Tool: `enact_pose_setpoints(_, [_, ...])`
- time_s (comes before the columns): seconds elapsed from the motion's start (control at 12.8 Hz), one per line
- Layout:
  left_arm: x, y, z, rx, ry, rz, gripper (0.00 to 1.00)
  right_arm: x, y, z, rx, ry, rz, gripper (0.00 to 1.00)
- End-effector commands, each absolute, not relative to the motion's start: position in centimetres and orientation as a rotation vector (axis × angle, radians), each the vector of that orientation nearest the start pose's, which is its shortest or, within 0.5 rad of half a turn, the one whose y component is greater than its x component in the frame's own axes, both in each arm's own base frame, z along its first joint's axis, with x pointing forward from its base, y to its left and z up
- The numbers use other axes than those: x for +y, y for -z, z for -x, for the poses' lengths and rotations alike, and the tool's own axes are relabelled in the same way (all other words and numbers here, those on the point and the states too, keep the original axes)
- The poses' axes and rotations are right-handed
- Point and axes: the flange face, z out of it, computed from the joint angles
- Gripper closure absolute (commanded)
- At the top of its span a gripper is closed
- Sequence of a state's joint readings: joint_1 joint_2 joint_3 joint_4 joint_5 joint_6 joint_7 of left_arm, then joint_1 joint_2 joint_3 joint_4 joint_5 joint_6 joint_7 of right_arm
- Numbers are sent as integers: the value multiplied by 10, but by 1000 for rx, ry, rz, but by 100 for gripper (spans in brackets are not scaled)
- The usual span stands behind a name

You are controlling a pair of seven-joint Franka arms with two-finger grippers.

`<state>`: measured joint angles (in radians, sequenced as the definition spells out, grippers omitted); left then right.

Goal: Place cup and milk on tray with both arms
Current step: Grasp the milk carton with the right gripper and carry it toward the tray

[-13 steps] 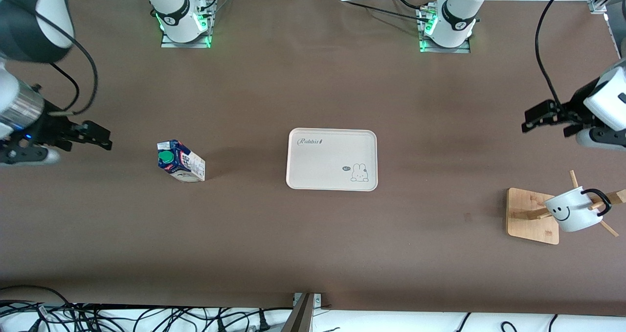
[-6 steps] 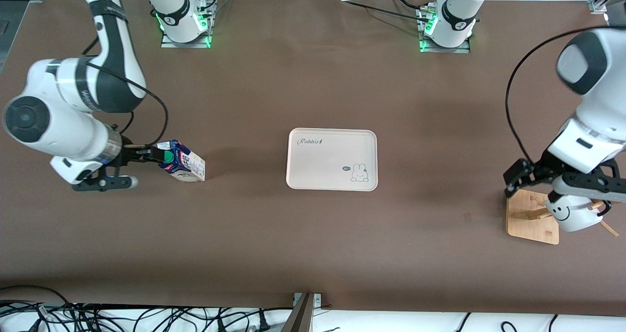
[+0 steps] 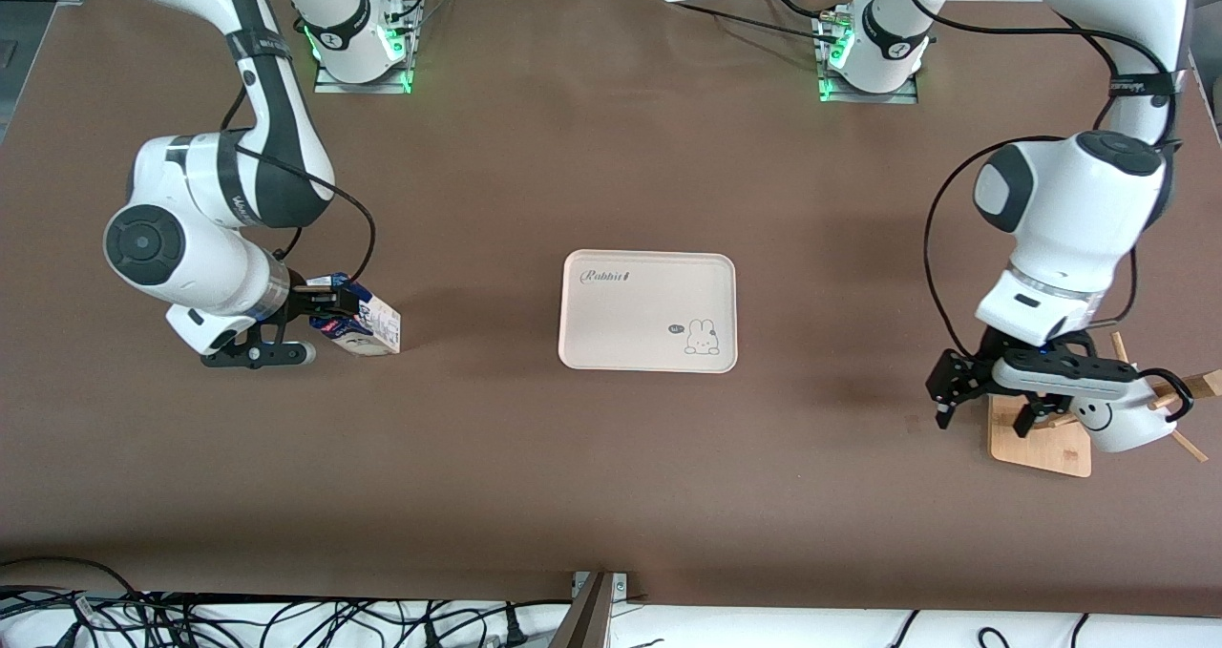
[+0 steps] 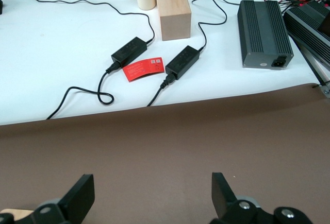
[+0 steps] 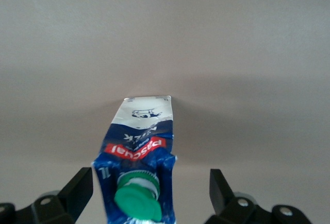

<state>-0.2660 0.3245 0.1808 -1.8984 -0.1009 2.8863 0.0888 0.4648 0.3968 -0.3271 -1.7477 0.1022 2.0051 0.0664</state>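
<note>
The milk (image 3: 368, 325) stands on the table toward the right arm's end; its green cap is hidden under the hand in the front view. My right gripper (image 3: 315, 324) is open with a finger on each side of the carton's top, neither touching. The right wrist view shows the carton (image 5: 140, 144) between the gripper's (image 5: 152, 193) fingers. The cup (image 3: 1127, 424) hangs on a wooden rack at the left arm's end. My left gripper (image 3: 983, 405) is open and empty, well above the rack base's edge beside the cup; it also shows in the left wrist view (image 4: 152, 193). The tray (image 3: 649, 309) lies empty mid-table.
The square wooden rack base (image 3: 1041, 443) with slanted pegs (image 3: 1184, 386) carries the cup. The left wrist view shows the table's edge, then a white bench with power adapters (image 4: 129, 51), a wooden block (image 4: 172, 7) and a grey power supply (image 4: 264, 28).
Both arms have swung down toward the table. My right gripper has come round the carton's top. My left gripper has dropped to well above the rack base beside the cup.
</note>
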Motion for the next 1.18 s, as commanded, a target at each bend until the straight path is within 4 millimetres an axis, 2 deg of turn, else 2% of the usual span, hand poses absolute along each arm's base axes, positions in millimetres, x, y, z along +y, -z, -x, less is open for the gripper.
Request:
enact_pose_setpoints(0.0, [-59,-438,-643,169,1065,2971,0,108,-338,-617,-30,-172,3169,13])
enact_pose_setpoints(0.08, [-56,-445,-632,173,1069,2973,0,107,-337,-616,-31,-181,3171,33])
enact_pose_setpoints(0.16, [-55,-444,-624,169,1059,2982,0,108,-339,-616,-32,-184,3170,46])
enact_pose_setpoints(0.24, [-51,-445,-613,156,1051,2992,0,113,-343,-617,-42,-175,3168,54])
enact_pose_setpoints(0.31, [-47,-450,-607,146,1060,2992,0,126,-352,-617,-57,-167,3165,57])
enact_pose_setpoints(0.39, [-42,-465,-598,134,1092,2987,0,147,-365,-616,-36,-172,3162,58])
enact_pose_setpoints(0.55, [-12,-480,-574,61,1116,2980,0,210,-401,-612,2,-181,3152,58])
enact_pose_setpoints(0.63, [-2,-484,-566,36,1123,2977,0,239,-412,-608,18,-180,3146,57])
enact_pose_setpoints(0.78, [9,-489,-552,6,1132,2975,0,308,-415,-592,26,-197,3062,57])
enact_pose_setpoints(0.86, [13,-489,-550,-3,1136,2973,0,340,-416,-584,42,-206,3027,57])
enact_pose_setpoints(1.1, [31,-489,-550,-65,1194,2934,0,424,-403,-562,107,-166,3008,57])
